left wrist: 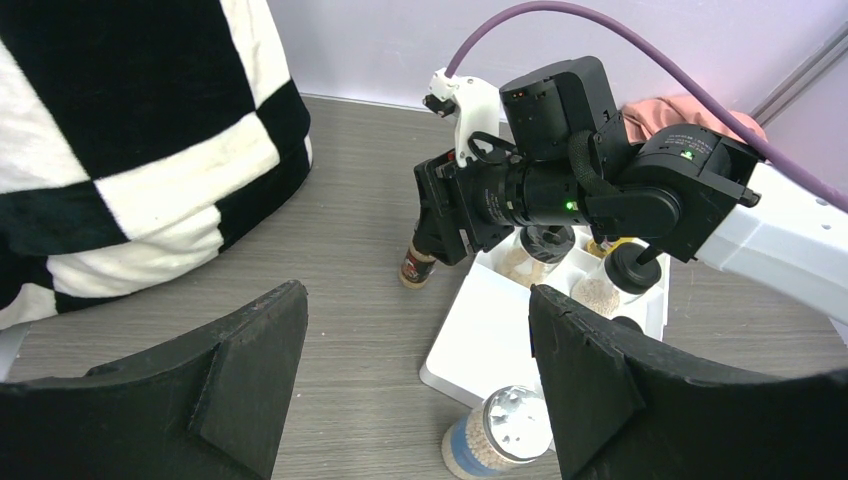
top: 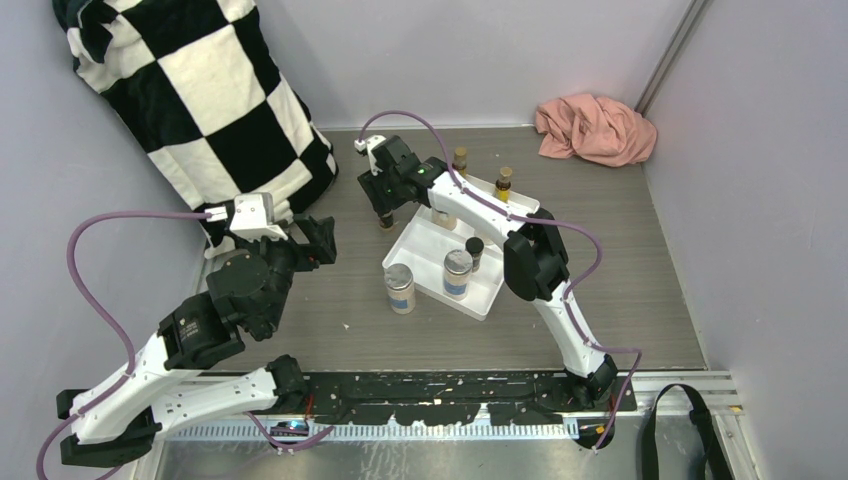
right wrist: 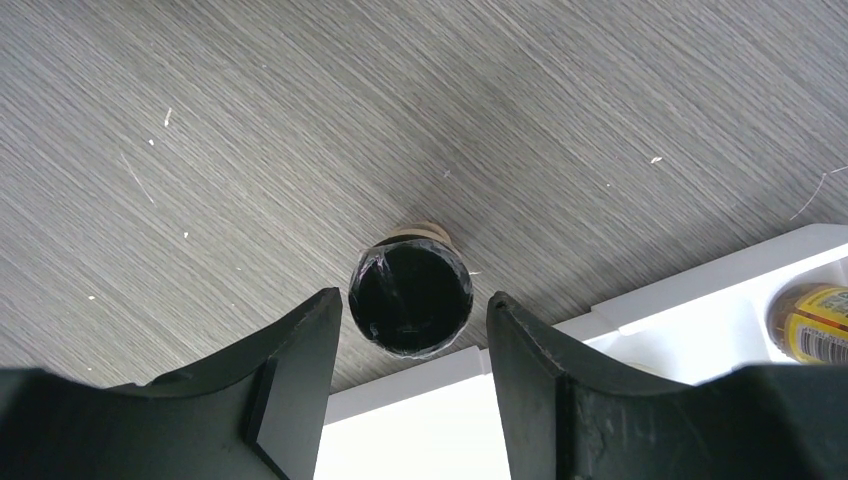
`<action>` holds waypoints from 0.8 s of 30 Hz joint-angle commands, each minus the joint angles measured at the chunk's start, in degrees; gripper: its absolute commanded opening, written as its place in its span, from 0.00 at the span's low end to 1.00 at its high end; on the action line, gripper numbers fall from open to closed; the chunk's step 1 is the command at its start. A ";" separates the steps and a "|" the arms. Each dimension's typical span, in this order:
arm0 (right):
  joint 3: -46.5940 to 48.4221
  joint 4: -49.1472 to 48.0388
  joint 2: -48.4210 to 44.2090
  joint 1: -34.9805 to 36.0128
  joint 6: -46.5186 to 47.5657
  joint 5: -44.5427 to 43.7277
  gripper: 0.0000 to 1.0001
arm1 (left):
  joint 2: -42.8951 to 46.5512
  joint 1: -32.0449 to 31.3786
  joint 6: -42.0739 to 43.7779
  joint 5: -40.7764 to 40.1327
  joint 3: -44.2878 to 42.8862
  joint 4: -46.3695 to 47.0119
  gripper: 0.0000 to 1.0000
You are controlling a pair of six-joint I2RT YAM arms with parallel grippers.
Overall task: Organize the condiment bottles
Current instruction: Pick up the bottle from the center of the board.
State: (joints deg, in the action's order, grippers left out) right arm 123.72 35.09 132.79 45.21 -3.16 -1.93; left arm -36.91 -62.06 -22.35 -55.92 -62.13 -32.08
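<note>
Here the right claw (right wrist: 413,297) hangs open around the small dark glass bottle with a black cap (left wrist: 415,265), probably to lift it. It stands at ten o'clock of the white plastic tray (top: 422,252). The left claw (left wrist: 415,300) is open and empty.

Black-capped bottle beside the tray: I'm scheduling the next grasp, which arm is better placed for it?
Right. The right gripper straddles the black-capped bottle from above, jaws open; the left gripper hangs open near the checkered blanket.

Right tool (left wrist: 432,240) over small dark bottle (left wrist: 414,265)
</note>
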 commanded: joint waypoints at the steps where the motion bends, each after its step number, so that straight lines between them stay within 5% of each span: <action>1: 2.03 -1.69 0.50 0.27 -0.54 1.09 0.61 | -0.18 0.19 -0.70 -0.70 -0.96 1.35 0.82; 13: 3.78 -1.22 2.83 0.30 -0.80 1.14 0.60 | -0.01 0.22 0.43 -1.18 -0.16 2.80 0.83; 24: 6.80 0.57 3.48 0.31 -0.37 3.24 0.31 | -0.02 0.27 1.08 -1.13 0.11 3.58 0.82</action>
State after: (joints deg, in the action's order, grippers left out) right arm 127.02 35.66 136.68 45.23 -3.38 0.34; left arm -36.88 -62.06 -21.80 -55.96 -62.00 -31.51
